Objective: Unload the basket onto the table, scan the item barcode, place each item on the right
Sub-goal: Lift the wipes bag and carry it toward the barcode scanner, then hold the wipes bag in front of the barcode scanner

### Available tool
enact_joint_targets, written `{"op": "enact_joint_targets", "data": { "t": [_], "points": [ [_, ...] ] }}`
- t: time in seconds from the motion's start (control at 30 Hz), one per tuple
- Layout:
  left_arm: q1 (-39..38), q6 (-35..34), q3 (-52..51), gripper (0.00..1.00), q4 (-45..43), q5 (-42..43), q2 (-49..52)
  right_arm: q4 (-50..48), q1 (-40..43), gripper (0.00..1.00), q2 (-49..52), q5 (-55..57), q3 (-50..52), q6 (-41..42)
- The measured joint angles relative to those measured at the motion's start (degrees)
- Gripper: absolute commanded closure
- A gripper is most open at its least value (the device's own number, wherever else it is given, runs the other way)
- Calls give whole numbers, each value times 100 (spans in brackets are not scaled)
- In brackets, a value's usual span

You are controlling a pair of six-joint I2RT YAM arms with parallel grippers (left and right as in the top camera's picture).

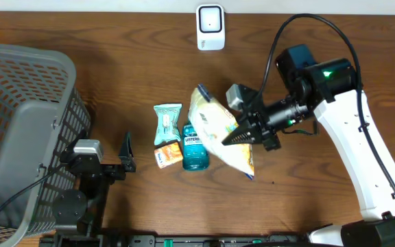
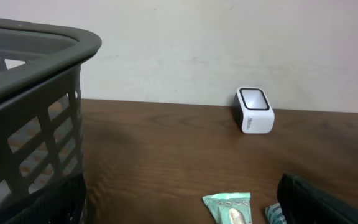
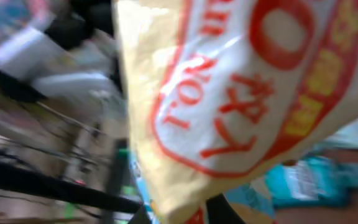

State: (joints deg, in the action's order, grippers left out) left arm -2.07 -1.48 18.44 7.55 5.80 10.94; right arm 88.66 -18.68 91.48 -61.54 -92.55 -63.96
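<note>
The right arm is reaching in from the right side of the desk (image 1: 115, 62), its forearm slanting toward the middle, and the right hand (image 1: 233, 137) is pinching a cream bag (image 1: 217, 127) with red print, jaws closed narrowly on its edge. The bag is hanging over the desk's centre, overlapping a blue bottle (image 1: 195, 151), and is sitting well apart from the white scanner (image 1: 210, 27) at the far edge. The left arm is resting low at the near left, with the left hand (image 1: 126, 154) spread wide and holding nothing, just beside a grey basket (image 1: 19, 130).

The desk is showing dark wood grain. A green pouch (image 1: 166, 122) and a small orange box (image 1: 168, 154) are lying beside the bottle.

The left wrist view is showing a pale wall (image 2: 197, 43) behind the scanner (image 2: 254, 110) (the overhead shows only a strip of this), plus the basket's slotted side (image 2: 36, 93) and the pouch (image 2: 229, 208). The right wrist view, blurred, is filling with the bag (image 3: 229, 93) and its red characters.
</note>
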Motion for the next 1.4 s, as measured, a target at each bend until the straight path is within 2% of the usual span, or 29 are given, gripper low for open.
{"op": "enact_joint_targets", "data": {
  "t": [0.1,0.27,0.4,0.57,0.77,1.13,1.3,1.4],
  "points": [
    [0,0,0,2,0,0,0,-750,0,98,68,542,7,437],
    [0,0,0,2,-2,0,0,-2175,-15,99,317,2120,24,2828],
    [0,0,0,2,0,2,0,-2463,-15,99,382,3036,26,3735],
    [0,0,0,2,0,0,0,-3027,-15,99,503,3917,26,4210],
    [0,0,0,2,-2,0,0,-3989,-225,99,1241,5145,26,4623],
    [0,0,0,2,0,0,0,-5149,-289,99,1912,5786,-177,4688],
    [0,0,0,2,4,0,0,-4887,-289,99,3130,6059,-1493,4680],
    [0,2,0,2,4,0,4,-4448,-289,99,4229,6323,-3014,4640]
  ]
}}
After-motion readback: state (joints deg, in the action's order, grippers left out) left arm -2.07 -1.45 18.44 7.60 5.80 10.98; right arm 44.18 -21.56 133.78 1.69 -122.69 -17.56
